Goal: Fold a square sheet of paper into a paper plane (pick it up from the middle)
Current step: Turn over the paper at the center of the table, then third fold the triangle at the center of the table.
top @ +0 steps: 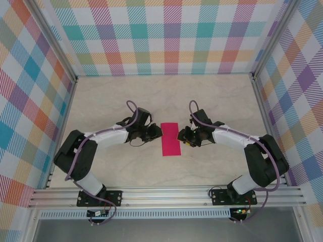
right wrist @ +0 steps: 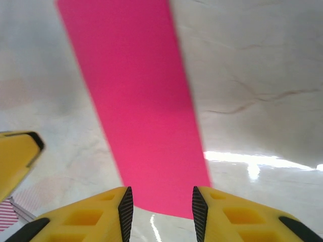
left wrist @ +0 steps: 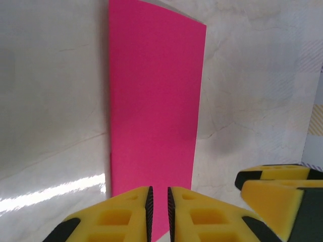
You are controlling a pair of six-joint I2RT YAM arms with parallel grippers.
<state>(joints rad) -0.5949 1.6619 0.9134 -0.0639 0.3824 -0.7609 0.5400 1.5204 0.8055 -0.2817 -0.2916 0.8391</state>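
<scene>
Left wrist view is showing the left claw with its yellow fingers drawn almost together. A thin slit is remaining between them, and pink is running down into that slit. I am reading this as the claw still closing above the paper, not yet pinching it.

On the right wrist view the right claw is standing with its jaws well apart. The paper's near end is lying between them, and nothing is being clamped.

From each claw outward, the thin magenta-pink sheet of paper is lying as a narrow rectangle, apparently already folded in half. It is resting near the middle of the pale marbled worktop, with its long sides running from 12 to 6 o'clock. Overhead, the left claw is beside it at 9 o'clock and the right claw at 3 o'clock, roughly opposite each other at mid-length.

The step in hand is probably taking the sheet by its middle from both sides. Doing it well is likely going to mean:
- closing the right claw only once the edge is sitting squarely between its pads;
- keeping both bites shallow and level;
- raising the two claws together, so the thin paper is not bowing, twisting or sliding off the crease.
</scene>
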